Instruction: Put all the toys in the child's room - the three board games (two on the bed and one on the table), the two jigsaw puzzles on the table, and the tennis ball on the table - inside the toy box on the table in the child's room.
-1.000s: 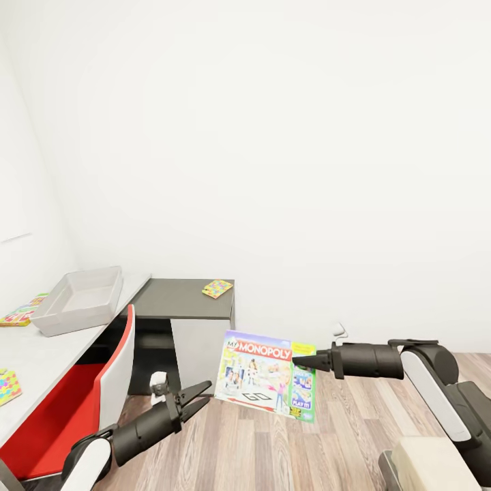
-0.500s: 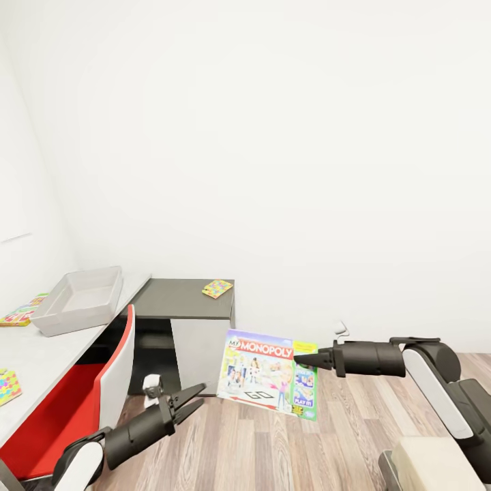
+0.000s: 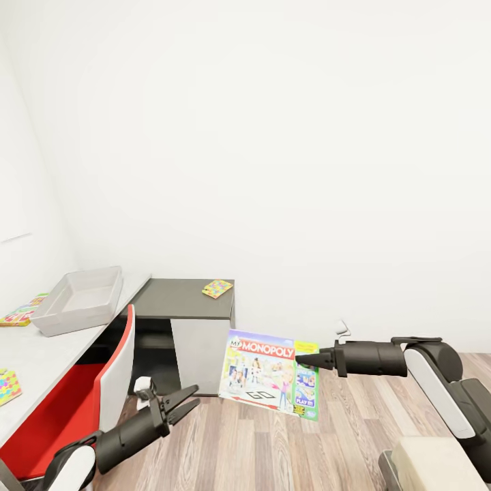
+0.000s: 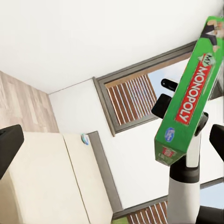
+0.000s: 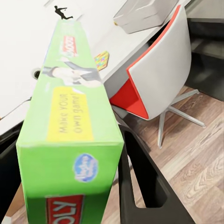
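Observation:
My right gripper (image 3: 305,359) is shut on the edge of a Monopoly board game (image 3: 269,374), which hangs upright above the wood floor. In the right wrist view its green side (image 5: 70,140) runs between the dark fingers (image 5: 140,182). My left gripper (image 3: 185,399) is open, low and to the left of the game, holding nothing. The light grey toy box (image 3: 78,299) stands on the pale table (image 3: 41,354). One jigsaw puzzle (image 3: 217,288) lies on the dark grey end of the table, another (image 3: 8,385) at its near left edge.
A red and grey chair (image 3: 102,389) stands tucked against the table, between my left arm and the toy box. A flat colourful item (image 3: 20,312) lies left of the box, partly cut off. White walls close the corner; wood floor (image 3: 286,443) lies open below the grippers.
My left arm has drawn back, down and to the left, away from the board game. The right gripper with the game has shifted slightly to the right.

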